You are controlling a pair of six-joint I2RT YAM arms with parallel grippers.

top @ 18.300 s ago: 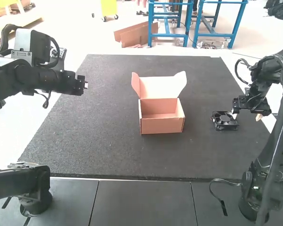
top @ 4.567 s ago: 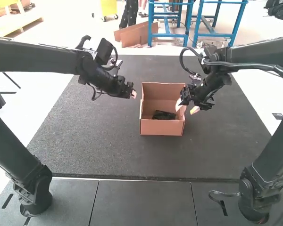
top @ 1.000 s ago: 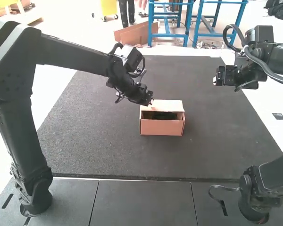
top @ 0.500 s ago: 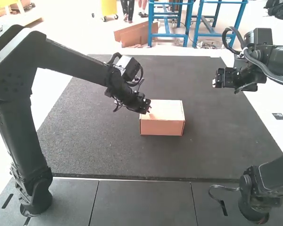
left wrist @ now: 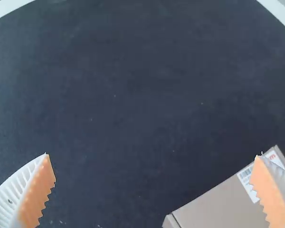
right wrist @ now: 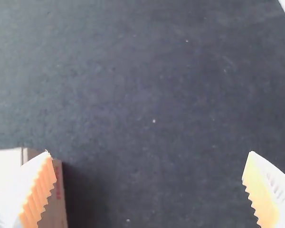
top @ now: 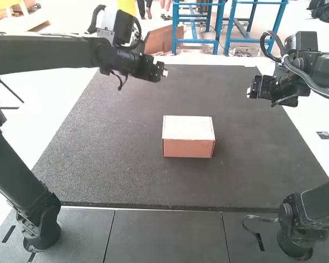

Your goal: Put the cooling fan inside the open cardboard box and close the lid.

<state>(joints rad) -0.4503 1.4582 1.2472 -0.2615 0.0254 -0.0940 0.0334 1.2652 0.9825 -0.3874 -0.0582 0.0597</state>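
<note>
High view: cardboard box (top: 188,143), lid (top: 188,125) down, at the middle of the mat (top: 98,164); left gripper (top: 160,72) and right gripper (top: 252,90) hang well apart from it.
Left wrist: jaws wide, empty.
Right wrist: same.
Box likely light, crushable; hold by side walls.

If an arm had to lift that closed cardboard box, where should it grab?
Probably from straight above, jaws closing on the front and back walls of the cardboard box: it sits flat with lid shut, its walls look upright and parallel, and bare mat surrounds it.
</note>
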